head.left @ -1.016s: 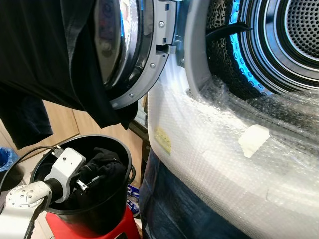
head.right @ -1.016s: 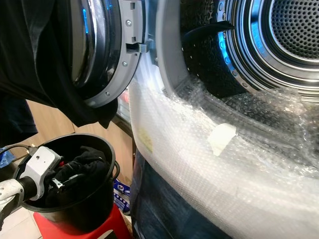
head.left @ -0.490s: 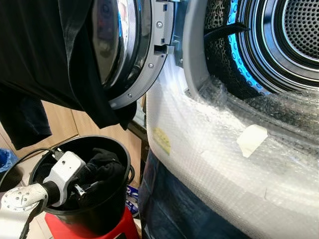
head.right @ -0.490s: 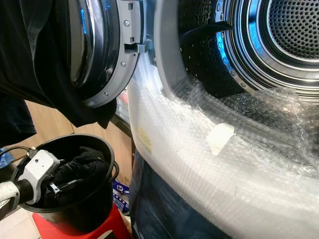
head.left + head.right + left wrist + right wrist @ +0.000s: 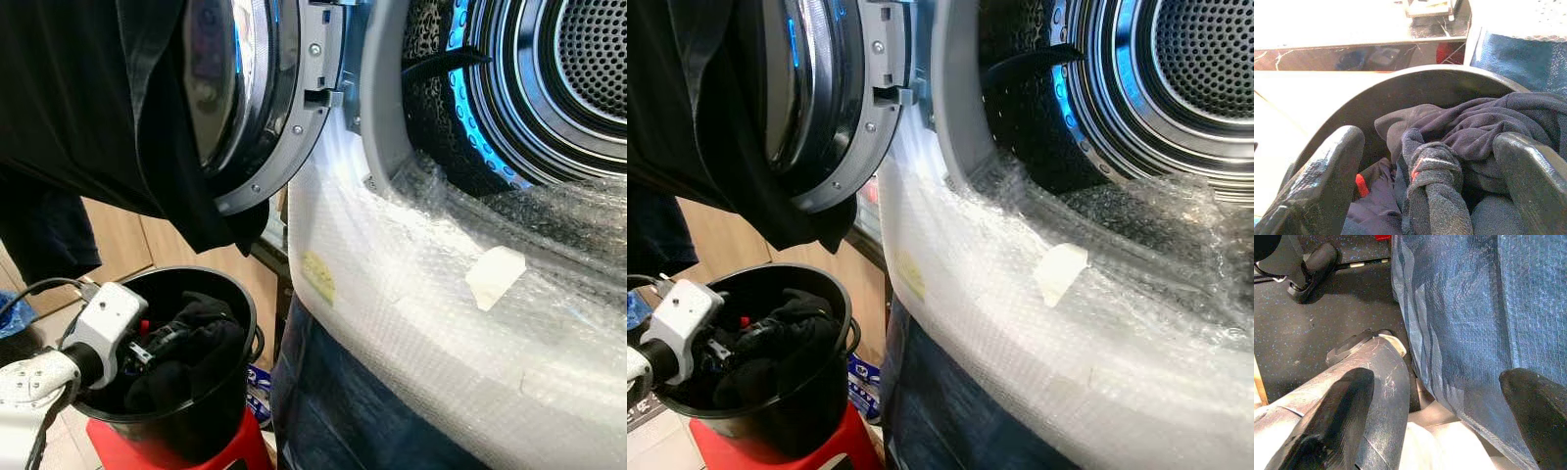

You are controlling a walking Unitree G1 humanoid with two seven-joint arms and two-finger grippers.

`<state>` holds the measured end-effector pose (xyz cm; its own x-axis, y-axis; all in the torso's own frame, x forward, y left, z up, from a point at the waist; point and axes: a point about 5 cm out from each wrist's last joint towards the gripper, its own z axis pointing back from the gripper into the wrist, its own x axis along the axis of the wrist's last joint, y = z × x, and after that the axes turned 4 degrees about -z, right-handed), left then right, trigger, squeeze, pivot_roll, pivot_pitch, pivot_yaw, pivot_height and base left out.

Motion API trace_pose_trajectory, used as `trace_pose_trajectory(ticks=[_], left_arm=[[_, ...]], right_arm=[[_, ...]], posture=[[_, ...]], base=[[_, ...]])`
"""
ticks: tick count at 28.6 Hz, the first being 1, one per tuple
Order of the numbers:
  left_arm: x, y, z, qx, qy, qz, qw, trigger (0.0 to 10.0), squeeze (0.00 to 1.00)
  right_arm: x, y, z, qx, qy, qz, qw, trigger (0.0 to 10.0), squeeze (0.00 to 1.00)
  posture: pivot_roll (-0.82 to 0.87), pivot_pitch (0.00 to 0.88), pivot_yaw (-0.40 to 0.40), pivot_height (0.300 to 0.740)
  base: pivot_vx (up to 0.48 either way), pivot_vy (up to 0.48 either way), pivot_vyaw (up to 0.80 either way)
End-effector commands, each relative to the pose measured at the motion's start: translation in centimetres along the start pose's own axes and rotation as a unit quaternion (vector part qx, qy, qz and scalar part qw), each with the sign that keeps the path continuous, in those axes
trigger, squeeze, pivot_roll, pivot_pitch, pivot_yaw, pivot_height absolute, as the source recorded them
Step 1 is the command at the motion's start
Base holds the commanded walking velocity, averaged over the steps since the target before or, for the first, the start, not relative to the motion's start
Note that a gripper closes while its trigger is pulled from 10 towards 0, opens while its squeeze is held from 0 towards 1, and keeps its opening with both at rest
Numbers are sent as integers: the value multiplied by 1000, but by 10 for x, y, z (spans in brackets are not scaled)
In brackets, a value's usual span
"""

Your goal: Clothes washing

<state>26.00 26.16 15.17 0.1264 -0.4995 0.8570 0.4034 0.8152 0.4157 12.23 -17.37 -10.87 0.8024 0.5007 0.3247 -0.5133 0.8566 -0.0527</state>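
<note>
A black bucket (image 5: 230, 392) on a red stool (image 5: 113, 446) holds a heap of dark clothes (image 5: 191, 338). My left gripper (image 5: 157, 338) reaches in over the bucket's left rim. In the left wrist view the left gripper (image 5: 1427, 142) is open, its fingers (image 5: 1327, 186) spread either side of a bunched dark garment (image 5: 1435, 171) without closing on it. The washing machine's drum (image 5: 578, 69) stands open at the upper right. A black garment (image 5: 88, 117) hangs over its open door (image 5: 269, 108). My right gripper (image 5: 1435, 377) hangs open beside a blue cover (image 5: 1474, 318).
Bubble wrap (image 5: 441, 294) covers the washer's front below the drum opening, with a blue cover (image 5: 333, 401) under it. Wooden cabinet fronts (image 5: 127, 240) stand behind the bucket. A dark speckled floor (image 5: 1308, 333) lies below my right arm.
My left gripper has barely moved and stays over the left part of the clothes heap. The clothes stay in the bucket.
</note>
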Motion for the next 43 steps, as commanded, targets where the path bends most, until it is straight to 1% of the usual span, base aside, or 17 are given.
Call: trace_pose_trajectory(ticks=[1, 4, 10, 11, 13, 20, 22, 23, 24, 25, 26, 27, 28, 29, 38, 42, 43], left_arm=[[0, -1, -4, 2, -5, 9, 1000, 10000, 0], [1, -2, -6, 5, -9, 15, 1000, 10000, 0], [-14, -11, -4, -32, 29, 13, 999, 10000, 0], [-14, -11, -4, -32, 29, 13, 999, 10000, 0], [-19, -16, -4, -33, 38, 20, 999, 10000, 0], [-22, -19, -7, -37, 46, 21, 998, 10000, 0], [-23, -22, -8, -45, 52, 26, 997, 10000, 0], [-21, -26, -10, -56, 51, 28, 997, 10000, 0], [-19, -28, -10, -60, 47, 32, 997, 10000, 0], [-16, -30, -10, -66, 38, 40, 996, 7490, 0], [-16, -30, -10, -66, 38, 40, 996, 7490, 0], [-17, -31, -11, -69, 37, 45, 996, 3176, 0], [-18, -31, -10, -70, 38, 45, 996, 3176, 0], [-20, -31, -10, -72, 42, 44, 996, 0, 0], [-20, -33, -10, -78, 45, 48, 995, 0, 0], [-23, -37, -8, -98, 52, 54, 992, 0, 0], [-26, -38, -6, -105, 61, 52, 991, 0, 0]], right_arm=[[-11, 3, 1, 3, 20, -7, 1000, 10000, 0], [-10, 3, 1, 3, 20, -9, 1000, 10000, 0], [-10, 3, 0, 4, 18, -11, 1000, 10000, 0], [-10, 3, 0, 4, 18, -11, 1000, 10000, 0], [-10, 3, 1, 4, 18, -13, 1000, 10000, 0], [-10, 3, 1, 2, 18, -17, 1000, 10000, 0], [-11, 2, 1, 1, 19, -17, 1000, 10000, 0], [-11, 1, 1, 1, 22, -10, 1000, 10000, 0], [-11, 1, 1, 1, 22, -9, 1000, 10000, 0], [-11, 1, 1, 0, 21, -13, 1000, 10000, 0], [-11, 1, 1, 0, 21, -13, 1000, 10000, 0], [-11, 1, 1, 0, 20, -14, 1000, 10000, 0], [-11, 1, 1, -1, 20, -14, 1000, 10000, 0], [-11, 1, 1, -1, 20, -14, 1000, 10000, 0], [-12, -1, 1, -2, 22, -18, 1000, 10000, 0], [-13, -1, 2, -2, 22, -19, 1000, 10000, 0], [-12, -1, 2, -1, 22, -17, 1000, 10000, 0]], posture=[[324, 0, -99, 740], [329, 0, -98, 740], [331, 0, -93, 740], [331, 0, -93, 740], [327, 0, -96, 740], [321, 0, -92, 740], [322, 0, -99, 740], [321, 0, -100, 740], [317, 0, -97, 740], [312, 0, -93, 740], [312, 0, -93, 740], [306, 0, -90, 740], [306, 0, -90, 740], [304, 0, -91, 740], [305, 0, -96, 740], [306, 0, -98, 740], [305, 0, -99, 740]], base=[[0, 0, 0], [0, 0, 0], [0, 0, 0], [0, 0, 0], [0, 0, 0], [0, 0, 0], [0, 0, 0], [0, 0, 0], [0, 0, 0], [0, 0, 0], [0, 0, 0], [0, 0, 0], [0, 0, 0], [0, 0, 0], [0, 0, 0], [0, 0, 0], [0, 0, 0]])
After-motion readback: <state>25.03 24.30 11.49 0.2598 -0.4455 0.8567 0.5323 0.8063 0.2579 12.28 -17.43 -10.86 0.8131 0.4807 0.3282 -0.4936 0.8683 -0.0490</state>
